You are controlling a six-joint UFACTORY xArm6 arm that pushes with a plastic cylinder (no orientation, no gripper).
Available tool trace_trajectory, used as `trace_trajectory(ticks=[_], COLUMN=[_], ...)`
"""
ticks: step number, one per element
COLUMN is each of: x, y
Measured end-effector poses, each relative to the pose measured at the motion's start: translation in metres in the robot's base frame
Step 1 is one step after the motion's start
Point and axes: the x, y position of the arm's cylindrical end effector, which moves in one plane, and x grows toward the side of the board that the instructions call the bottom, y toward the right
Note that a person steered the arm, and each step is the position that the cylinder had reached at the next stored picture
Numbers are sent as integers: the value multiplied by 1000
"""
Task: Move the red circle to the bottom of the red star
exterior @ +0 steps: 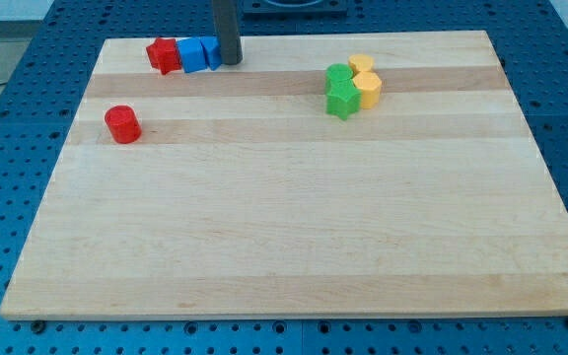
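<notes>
The red circle (122, 124) is a short red cylinder near the board's left edge. The red star (164, 55) lies above and a little to the right of it, near the board's top edge. Two blue blocks (198, 54) sit tight against the star's right side. My tip (230, 61) stands at the right end of that row, touching or almost touching the right blue block. The tip is far from the red circle, up and to the right of it.
A cluster of two green blocks (340, 92) and two yellow blocks (366, 79) sits in the upper right part of the wooden board (294, 227). A blue perforated table surrounds the board.
</notes>
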Motion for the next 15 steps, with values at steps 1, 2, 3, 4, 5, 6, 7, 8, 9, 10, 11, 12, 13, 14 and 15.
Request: trace_trajectory(ticks=[1, 2, 3, 4, 5, 6, 7, 8, 9, 10, 11, 12, 13, 14, 15], x=[6, 19, 55, 116, 179, 203, 195, 161, 134, 113, 93, 84, 106, 117, 111], y=[-4, -4, -4, -4, -32, -81, -130, -145, -145, -145, -145, -140, -166, -155, -116])
